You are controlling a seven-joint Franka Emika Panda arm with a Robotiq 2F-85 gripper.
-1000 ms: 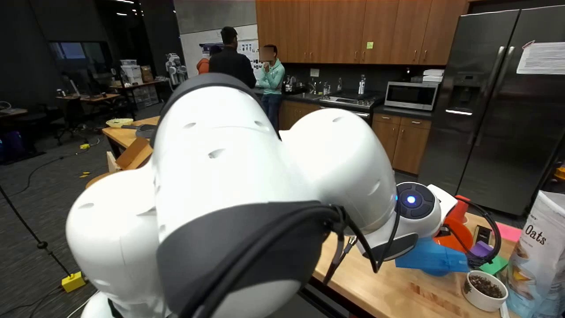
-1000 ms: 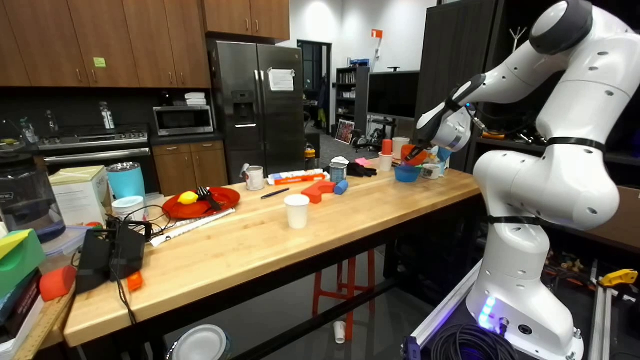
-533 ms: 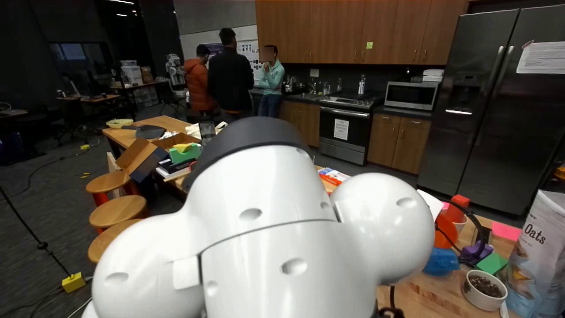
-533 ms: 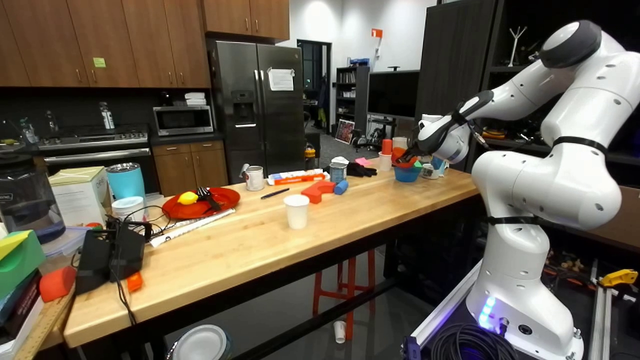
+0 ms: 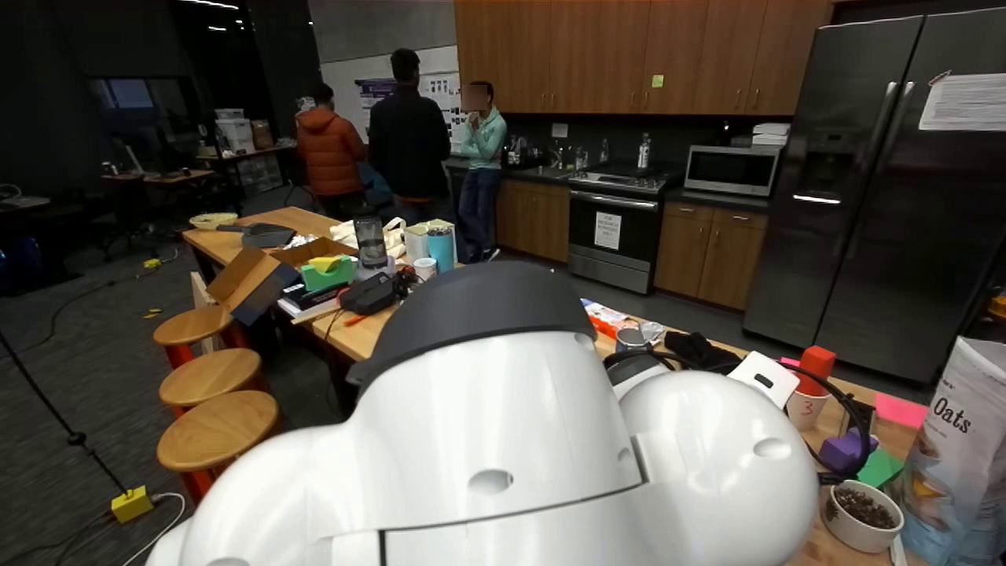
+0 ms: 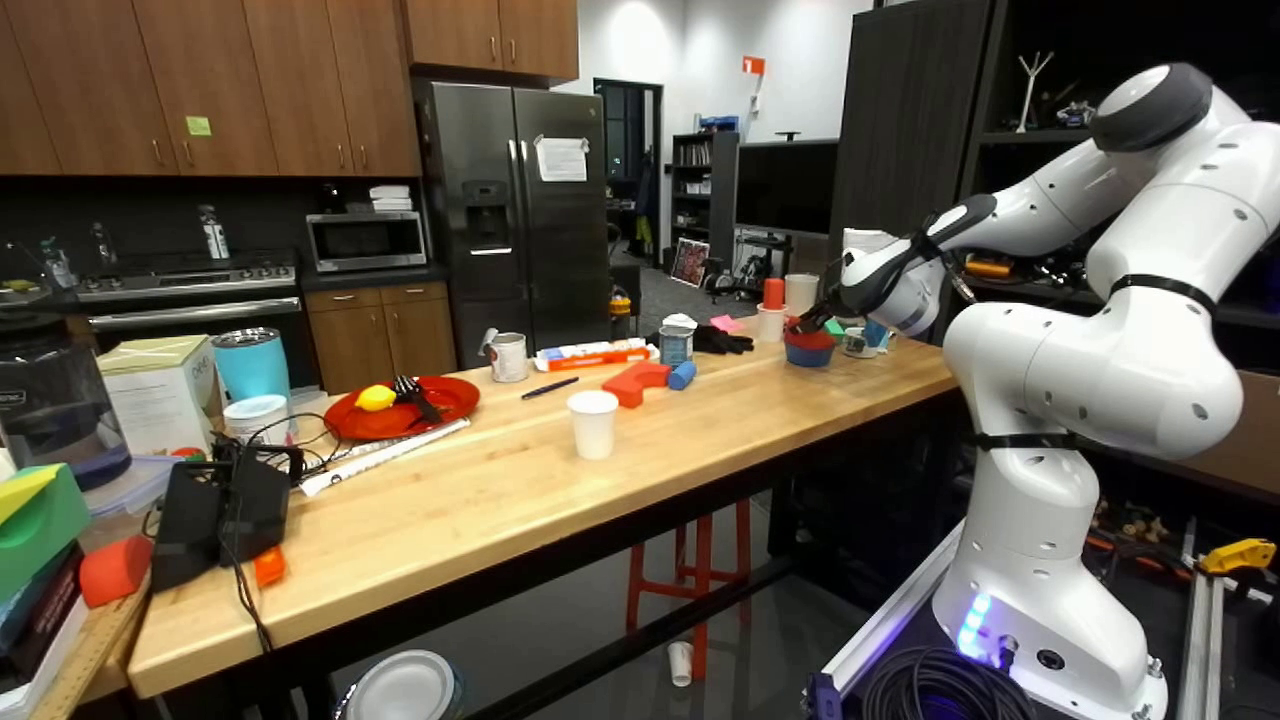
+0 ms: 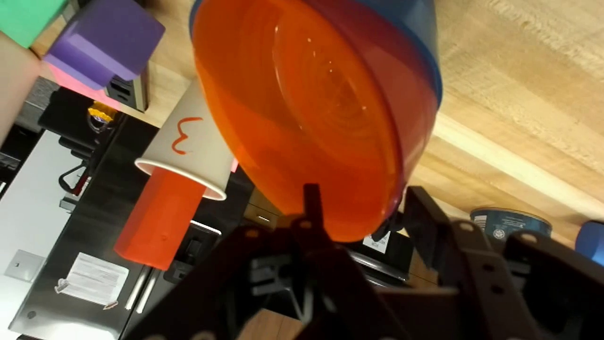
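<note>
- Saw the gripper [image 7: 363,191] at the edge of the orange bowl [image 7: 302,123], with two fingers [image 7: 311,203] apart and a clear gap between them: one over the hollow, one past the outer wall.
- Could not tell touch from near miss at that edge, with the fingers so dark and blurred in the wrist view.
- Found the orange bowl sitting inside the blue bowl [image 7: 420,33], right under the gripper, atop the wooden table [image 6: 480,520] in an exterior view.
- Found both bowls hidden behind the white arm [image 5: 511,440] in an exterior view.
- Noted, near the bowls, a cup marked 3 [image 7: 203,137] with a red block [image 7: 160,219] standing up out of it.
- Spotted a purple block [image 7: 111,42] with a green block [image 7: 28,16] close by, and a pink sheet [image 5: 900,411] beyond.
- Saw a small white bowl [image 5: 860,541] of dark bits [image 5: 863,507] beside a bag of oats [image 5: 955,448].
- Noted farther along the same table a plain white cup [image 6: 594,425], a red arch-shaped block [image 6: 630,383], a blue cylinder [image 6: 683,375] and a red plate [image 6: 460,398] bearing a yellow lemon [image 6: 376,397] and a black fork [image 6: 428,402].
- Saw three people [image 5: 409,134] standing beyond the table.
</note>
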